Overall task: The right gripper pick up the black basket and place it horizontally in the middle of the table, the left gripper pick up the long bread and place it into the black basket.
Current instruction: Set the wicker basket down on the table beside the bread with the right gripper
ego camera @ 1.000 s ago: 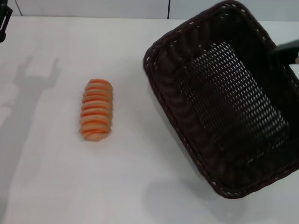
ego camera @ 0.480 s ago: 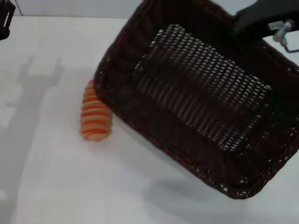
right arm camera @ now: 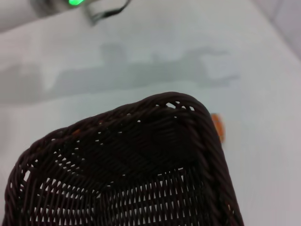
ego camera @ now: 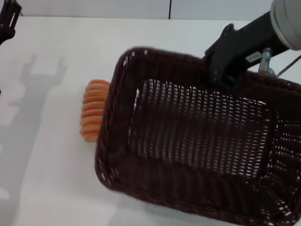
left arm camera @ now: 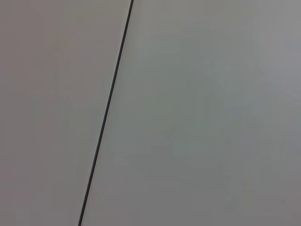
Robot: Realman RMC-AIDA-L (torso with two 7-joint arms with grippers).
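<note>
The black basket [ego camera: 117, 113] hangs above the table [ego camera: 47, 183], tilted with its opening facing me. My right gripper [ego camera: 221, 77] is shut on its far rim. The basket also shows in the right wrist view [right arm camera: 141, 155]. The long bread [ego camera: 92, 113] lies on the table at centre left, and the basket's left end hides its right side. A sliver of the bread shows past the basket's corner in the right wrist view [right arm camera: 217, 127]. My left gripper [ego camera: 7, 19] is parked at the far left corner, away from both. Its shadow on the table shows two spread fingers.
The table's left and front left are bare white apart from arm shadows [ego camera: 28, 108]. The left wrist view shows only a grey wall with a dark seam [left arm camera: 106, 113]. The left arm's green light [right arm camera: 75, 2] shows in the right wrist view.
My right gripper has carried the basket left and toward me, turning it more crosswise. It now covers the bread's right side. The left arm has stayed parked.
</note>
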